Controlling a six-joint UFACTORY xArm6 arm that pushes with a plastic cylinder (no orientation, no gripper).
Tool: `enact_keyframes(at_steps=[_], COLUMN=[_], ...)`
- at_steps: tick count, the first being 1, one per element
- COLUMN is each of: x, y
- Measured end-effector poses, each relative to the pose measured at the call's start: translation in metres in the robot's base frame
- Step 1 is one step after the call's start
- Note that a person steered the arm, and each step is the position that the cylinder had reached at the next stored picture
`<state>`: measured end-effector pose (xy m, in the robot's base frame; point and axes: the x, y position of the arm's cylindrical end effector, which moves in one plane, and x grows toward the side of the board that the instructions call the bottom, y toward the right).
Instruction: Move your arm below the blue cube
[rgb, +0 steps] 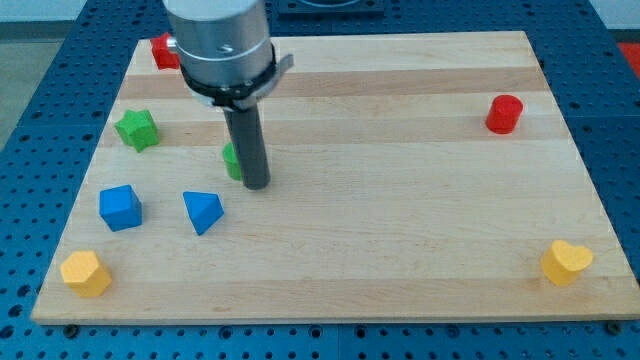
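Observation:
The blue cube sits near the board's left edge, toward the view's bottom. My tip rests on the board to the right of the cube and slightly higher in the view. A blue triangular block lies between the cube and my tip, a little lower than the tip. A green block is partly hidden behind the rod, touching or nearly touching it on its left side.
A green star-shaped block is above the blue cube. A red block sits at the top left, a red cylinder at the right. A yellow hexagonal block lies at the bottom left and a yellow heart-shaped one at the bottom right. The wooden board ends just below them.

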<state>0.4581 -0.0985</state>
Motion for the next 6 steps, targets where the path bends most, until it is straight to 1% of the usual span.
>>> enact_keyframes(at_steps=[1, 2, 3, 4, 5, 6], x=[-0.005, 0.019, 0.066, 0.110, 0.119, 0.107], y=[-0.003, 0.014, 0.028, 0.028, 0.005, -0.038])
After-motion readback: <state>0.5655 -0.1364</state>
